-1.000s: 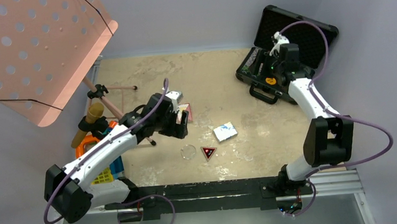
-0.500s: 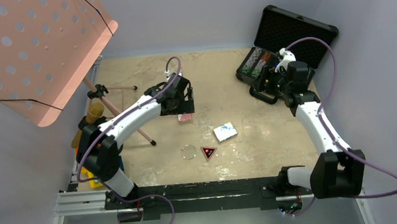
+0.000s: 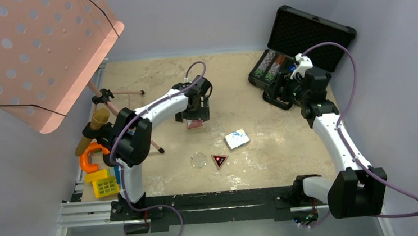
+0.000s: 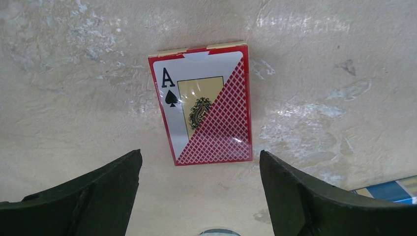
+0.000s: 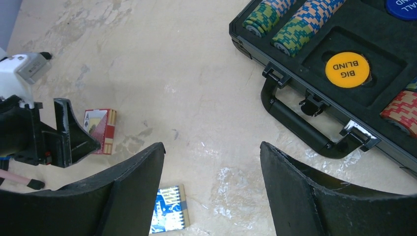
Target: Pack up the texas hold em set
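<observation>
Where the red card deck (image 4: 204, 105) lies flat on the table (image 4: 74, 73), ace of spades up, my left gripper (image 4: 199, 164) hangs over its near end, spread wide and holding nothing. Each finger stands outside one long edge of the deck. Bare table shows on both sides, no contact. The flap end points away from my wrist, with open surface beyond it.

A corner of the blue deck (image 4: 388, 189) shows low right in the left wrist view, apart from the red one. In the top view, the clear button (image 3: 198, 160) and the dark triangular marker (image 3: 219, 160) lie side by side nearer the arm bases, apart from both decks.

The briefcase (image 3: 310, 34) sits open at the far right corner, its lid raised toward the back wall. Chip rows (image 5: 290, 22) fill the left slots. An orange button (image 5: 347, 70) marked BIG BLIND rests in a foam recess. A blue button (image 5: 403, 7) is cut off by the picture's edge. The handle (image 5: 295, 123) faces the open table.

My right gripper (image 5: 211, 147) hovers over bare table just off the handle side, fingers parted, empty. A wide bare stretch runs between the case and the decks.

On the left, the legs of the pink music stand (image 3: 38, 52) reach onto the table. A yellow crate (image 3: 106, 186) sits beside the table's left edge.
</observation>
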Available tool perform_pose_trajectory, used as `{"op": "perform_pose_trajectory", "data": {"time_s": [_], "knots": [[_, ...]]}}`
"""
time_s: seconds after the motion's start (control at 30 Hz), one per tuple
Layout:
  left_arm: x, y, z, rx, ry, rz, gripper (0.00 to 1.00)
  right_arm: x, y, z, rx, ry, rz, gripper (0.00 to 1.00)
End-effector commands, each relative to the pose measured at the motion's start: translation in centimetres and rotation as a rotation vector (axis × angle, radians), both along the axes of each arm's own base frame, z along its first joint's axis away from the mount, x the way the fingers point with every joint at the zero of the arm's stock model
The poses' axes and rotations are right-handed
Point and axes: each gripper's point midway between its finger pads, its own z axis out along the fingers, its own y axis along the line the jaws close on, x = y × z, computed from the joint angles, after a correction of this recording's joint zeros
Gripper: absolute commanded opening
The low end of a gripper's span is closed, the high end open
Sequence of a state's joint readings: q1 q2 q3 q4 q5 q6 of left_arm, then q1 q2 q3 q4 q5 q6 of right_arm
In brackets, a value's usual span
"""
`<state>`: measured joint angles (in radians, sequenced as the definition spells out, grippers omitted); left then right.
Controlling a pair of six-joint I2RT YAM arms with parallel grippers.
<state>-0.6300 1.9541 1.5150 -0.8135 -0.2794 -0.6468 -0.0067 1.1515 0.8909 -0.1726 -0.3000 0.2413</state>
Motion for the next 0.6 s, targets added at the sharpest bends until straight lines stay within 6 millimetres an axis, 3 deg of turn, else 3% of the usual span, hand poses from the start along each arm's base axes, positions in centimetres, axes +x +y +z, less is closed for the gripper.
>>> {"op": "perform_pose_trajectory", "data": {"time_s": [0.0,0.27,0.57], "knots": [[0.3,-0.4,-0.2,-0.017,0.019,-0.007,0.93,0.0,0.3,0.8,-0.006,-0.037,0.029,0.75],[1.0,-0.4,-1.4,0.015,0.023,-0.045,0.90,0.0,0.3,0.7,-0.006,-0.032,0.028,0.75],[1.4,-0.4,-2.7,0.052,0.046,-0.058,0.76,0.1,0.3,0.5,-0.007,-0.027,0.027,0.74]]}}
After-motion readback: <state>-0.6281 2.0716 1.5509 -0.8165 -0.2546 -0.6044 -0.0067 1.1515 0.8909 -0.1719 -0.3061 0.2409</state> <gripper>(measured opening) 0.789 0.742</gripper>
